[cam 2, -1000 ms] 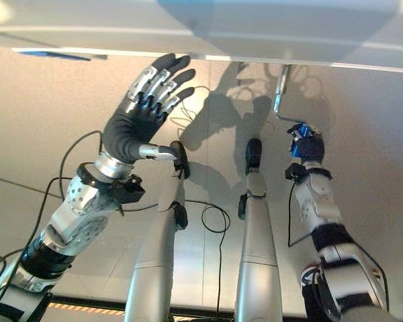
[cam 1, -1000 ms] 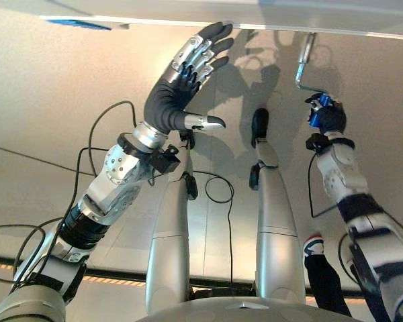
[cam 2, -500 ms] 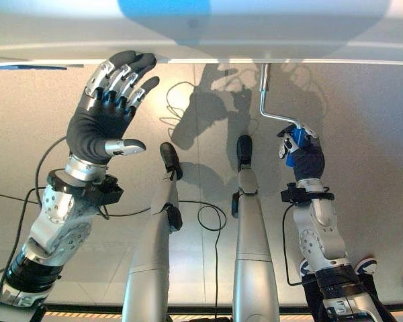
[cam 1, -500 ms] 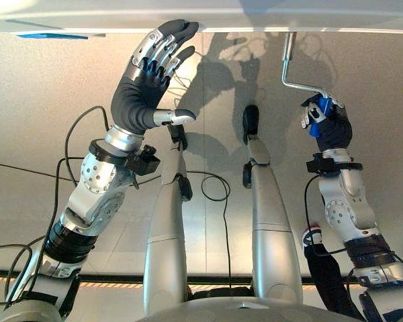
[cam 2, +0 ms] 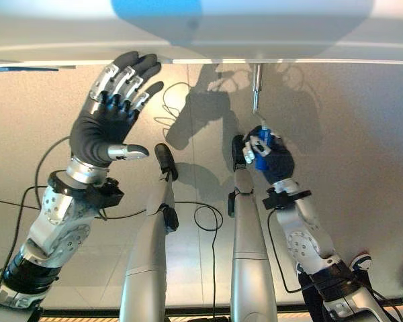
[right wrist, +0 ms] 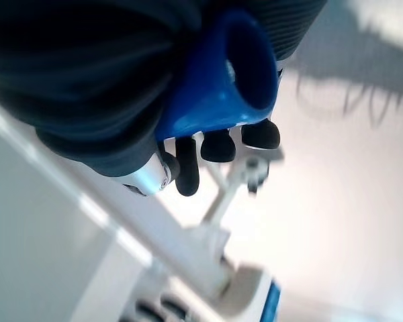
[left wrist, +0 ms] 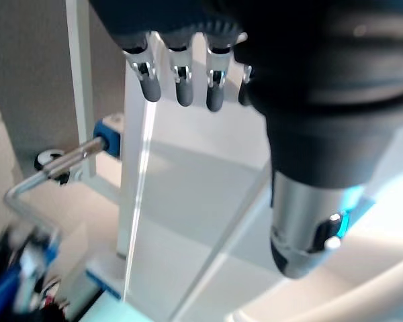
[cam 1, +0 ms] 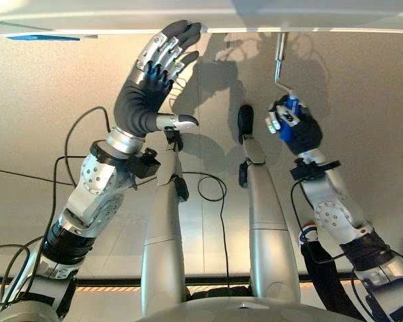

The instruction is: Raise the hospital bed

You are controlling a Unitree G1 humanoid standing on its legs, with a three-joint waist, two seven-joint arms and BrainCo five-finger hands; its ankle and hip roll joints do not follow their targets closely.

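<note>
Blue crank grip (right wrist: 221, 80) sits inside the right hand (cam 1: 294, 125) fingers.

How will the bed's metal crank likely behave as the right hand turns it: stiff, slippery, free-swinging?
The crank looks like a bent steel rod, so probably rigid, not floppy. The right hand is curled round its blue grip, which probably slips less than bare metal. Fixed under the bed frame, it should pivot rather than lift away.

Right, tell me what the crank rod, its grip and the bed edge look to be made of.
Crank rod: likely bare metal, a thin silvery bar with a bright sheen.
Crank grip: probably moulded plastic, a smooth saturated blue with a soft gloss; the right hand is curled round it.
Bed edge: a smooth, pale, hard panel, painted metal or plastic; I can't tell which. The open left hand reaches up near it.
</note>
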